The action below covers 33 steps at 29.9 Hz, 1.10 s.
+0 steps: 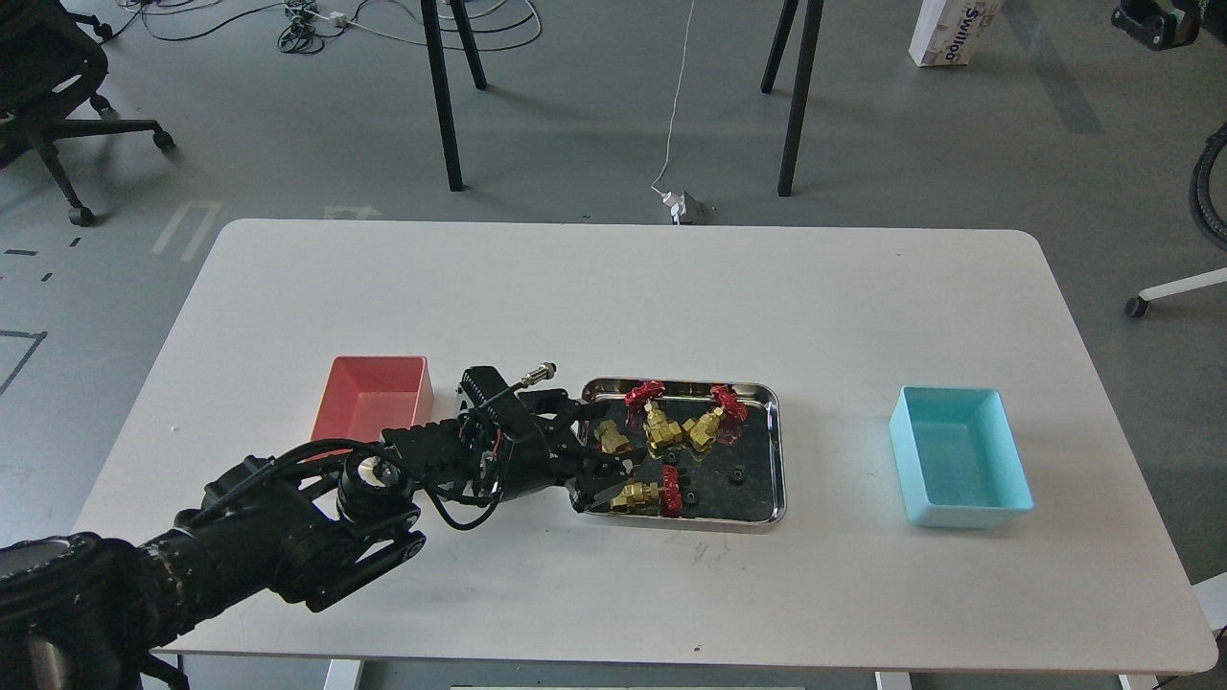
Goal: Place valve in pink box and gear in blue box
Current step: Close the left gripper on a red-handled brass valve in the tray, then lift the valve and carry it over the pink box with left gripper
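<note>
Step in hand looks like the valve pick: left gripper reaches over the steel tray's left end, jaws spread, upper finger near a brass valve, lower one by another valve at the front rim; nothing pinched yet. Right arm not in view. Next move prob. needs jaws centred on one brass body & closed w/o nudging neighbours, then carry left to pink box, empty, just beside the arm. Valves: knobbly brass w/ red handwheels. Gears: tiny black dots on the glossy tray. Blue box: smooth cyan plastic, tapered, empty, well right of the tray
</note>
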Tool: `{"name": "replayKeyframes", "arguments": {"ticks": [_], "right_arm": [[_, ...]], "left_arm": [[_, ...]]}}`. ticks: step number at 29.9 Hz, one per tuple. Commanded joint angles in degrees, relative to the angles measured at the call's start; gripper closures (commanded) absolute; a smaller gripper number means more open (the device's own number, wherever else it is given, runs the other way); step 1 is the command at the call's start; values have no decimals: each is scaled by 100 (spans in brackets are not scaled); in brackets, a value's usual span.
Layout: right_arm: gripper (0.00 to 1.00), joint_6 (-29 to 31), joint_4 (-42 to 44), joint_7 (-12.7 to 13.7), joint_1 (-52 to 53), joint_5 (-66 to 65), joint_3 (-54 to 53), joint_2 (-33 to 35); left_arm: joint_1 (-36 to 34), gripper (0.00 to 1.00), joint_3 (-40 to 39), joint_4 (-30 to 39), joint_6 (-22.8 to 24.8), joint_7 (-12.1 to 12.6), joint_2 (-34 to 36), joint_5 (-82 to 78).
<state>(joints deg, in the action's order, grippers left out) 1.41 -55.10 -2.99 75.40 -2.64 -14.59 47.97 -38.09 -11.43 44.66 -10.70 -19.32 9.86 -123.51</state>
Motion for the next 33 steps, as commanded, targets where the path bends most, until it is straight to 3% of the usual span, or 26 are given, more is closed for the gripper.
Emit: {"name": "replayKeyframes", "arguments": {"ticks": [1, 6, 12, 17, 21, 27, 33], "right_arm": [[1, 0, -1, 0, 9, 0, 0, 2], [1, -9, 17, 0, 18, 0, 0, -16], [1, -9, 43, 0, 1, -9, 0, -33], [1, -9, 79, 9, 0, -35, 9, -24], [1, -9, 87, 9, 27, -88, 0, -16], [1, -61, 87, 9, 36, -88, 0, -24], [1, -79, 87, 0, 18, -88, 0, -42]], "left_arm": [[-23, 54, 9, -10, 16, -11, 16, -15], [-40, 86, 0, -1, 86, 42, -2, -15], [-154, 86, -333, 402, 306, 68, 261, 685], [-409, 85, -676, 1009, 411, 103, 1138, 2056], [-480, 85, -703, 1562, 394, 279, 2149, 2542], [-164, 83, -633, 2222, 376, 376, 3442, 2551], [196, 83, -607, 2232, 350, 385, 3707, 2507]]}}
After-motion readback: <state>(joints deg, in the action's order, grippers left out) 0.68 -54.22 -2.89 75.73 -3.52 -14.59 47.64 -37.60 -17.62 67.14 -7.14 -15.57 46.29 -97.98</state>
